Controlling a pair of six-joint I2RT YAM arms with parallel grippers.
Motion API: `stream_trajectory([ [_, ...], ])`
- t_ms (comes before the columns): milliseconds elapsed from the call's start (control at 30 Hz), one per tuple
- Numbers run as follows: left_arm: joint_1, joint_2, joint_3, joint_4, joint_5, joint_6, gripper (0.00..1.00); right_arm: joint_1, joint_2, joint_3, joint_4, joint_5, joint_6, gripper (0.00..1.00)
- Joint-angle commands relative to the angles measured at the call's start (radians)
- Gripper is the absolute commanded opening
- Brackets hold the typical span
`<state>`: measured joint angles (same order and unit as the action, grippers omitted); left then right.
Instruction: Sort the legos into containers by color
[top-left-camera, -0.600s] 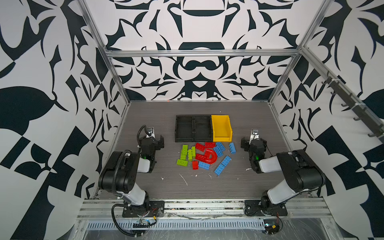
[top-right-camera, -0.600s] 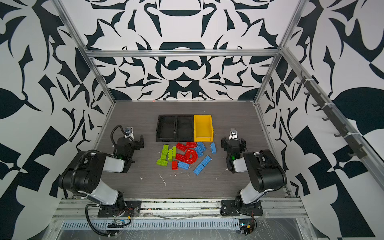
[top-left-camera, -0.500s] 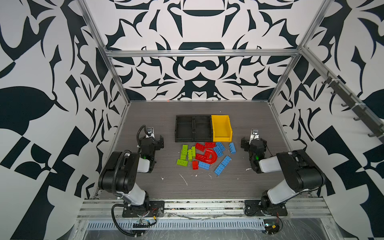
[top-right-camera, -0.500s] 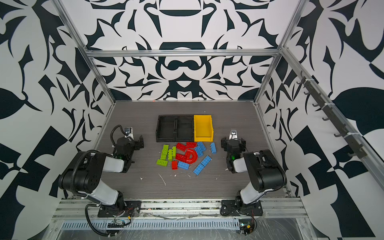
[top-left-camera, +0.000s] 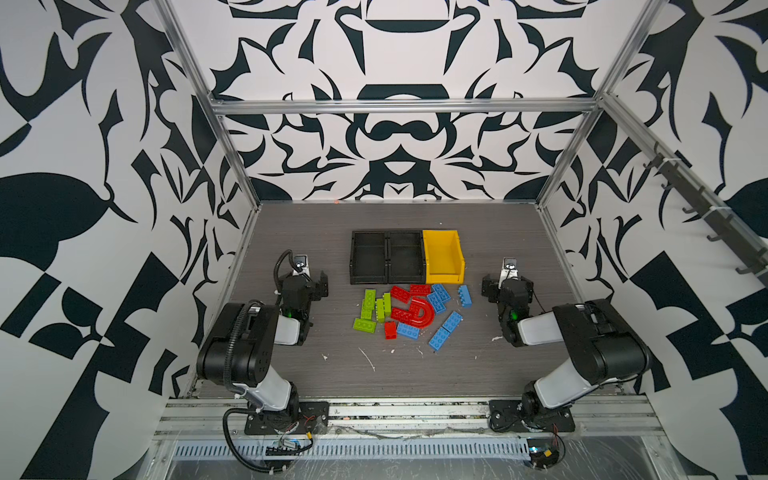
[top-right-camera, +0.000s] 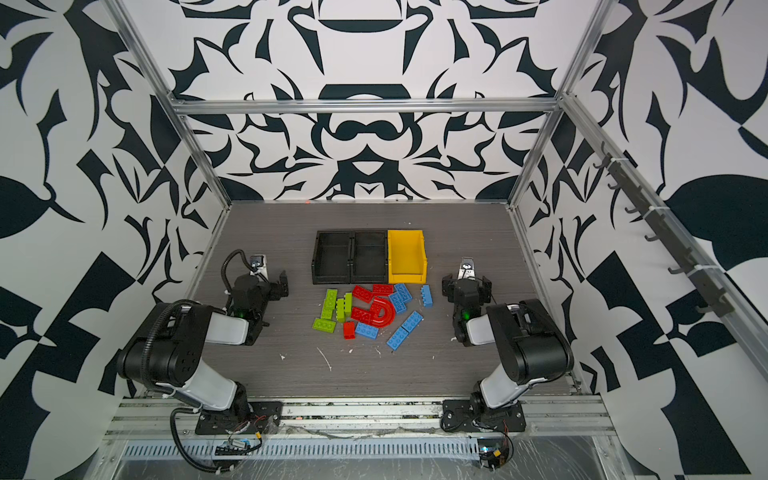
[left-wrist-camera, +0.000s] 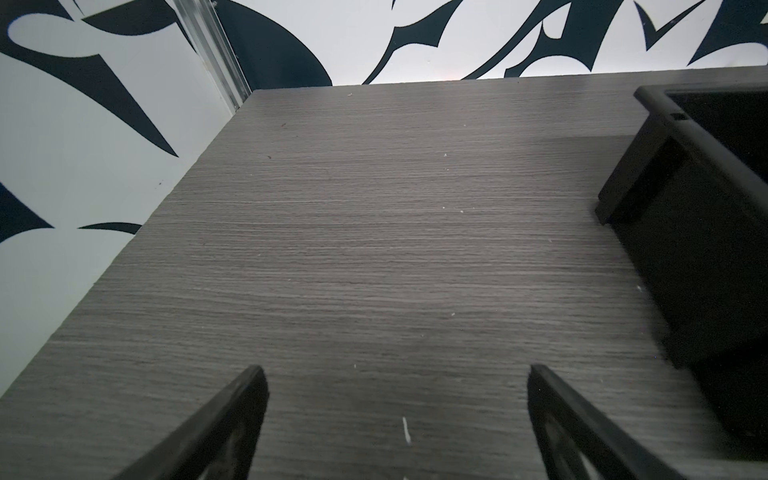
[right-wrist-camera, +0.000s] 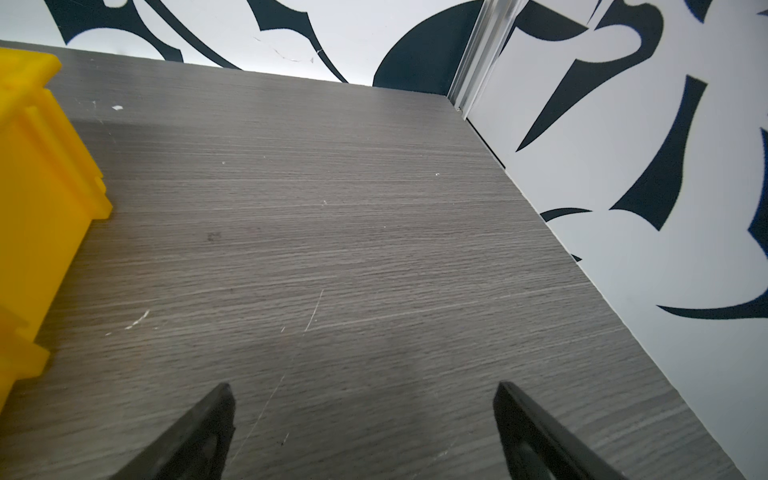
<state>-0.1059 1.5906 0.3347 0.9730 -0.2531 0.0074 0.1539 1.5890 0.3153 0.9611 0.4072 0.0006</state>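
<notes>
Hidden: legos (top-left-camera: 399, 314) are out of both wrist views; red bricks (top-left-camera: 401, 293) overlap under arch (top-left-camera: 430, 312), so red count is approx. Wrist views cut off black bins (left-wrist-camera: 706, 216) & yellow bin (right-wrist-camera: 33, 199) at frame edge.
Location: legos all in a loose pile on table (top-left-camera: 415, 374), just in front of the bins.
Axis: arch mouth faces left in both top views; 2 blue bricks (top-left-camera: 452, 321) lie diagonal, end to end; bin row runs L–R.
Qty: green 5, blue 6, red approx. 4 + arch; bins 2 black, 1 yellow.
Left claw (left-wrist-camera: 395, 372): jaws spread wide, bare table between.
Right claw (right-wrist-camera: 363, 388): jaws spread wide, bare table between.
</notes>
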Motion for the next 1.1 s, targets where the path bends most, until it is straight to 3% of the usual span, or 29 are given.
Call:
stream_trajectory([
  [0,0.004,-0.020,0.019,0.001,0.007,-0.004,1.00,-0.003,-0.017,0.022,0.023,0.007,0.005,0.99],
  [700,0.004,-0.020,0.009,0.019,-0.001,-0.010,1.00,-0.002,-0.017,0.022,0.020,0.004,0.006,0.99],
  [800,-0.004,-0.033,-0.004,0.039,-0.057,-0.020,1.00,0.003,-0.034,0.022,0.019,0.036,0.004,1.00],
  [900,-0.012,-0.064,-0.008,0.023,-0.047,-0.012,1.00,0.026,-0.205,0.086,-0.241,0.082,0.012,0.98],
  [967,-0.056,-0.117,0.009,-0.035,-0.152,0.009,1.00,0.051,-0.309,0.117,-0.357,0.131,0.067,0.99],
  [1067,-0.220,-0.237,0.118,-0.279,-0.282,0.114,1.00,0.058,-0.440,0.191,-0.599,0.005,0.196,0.94],
])
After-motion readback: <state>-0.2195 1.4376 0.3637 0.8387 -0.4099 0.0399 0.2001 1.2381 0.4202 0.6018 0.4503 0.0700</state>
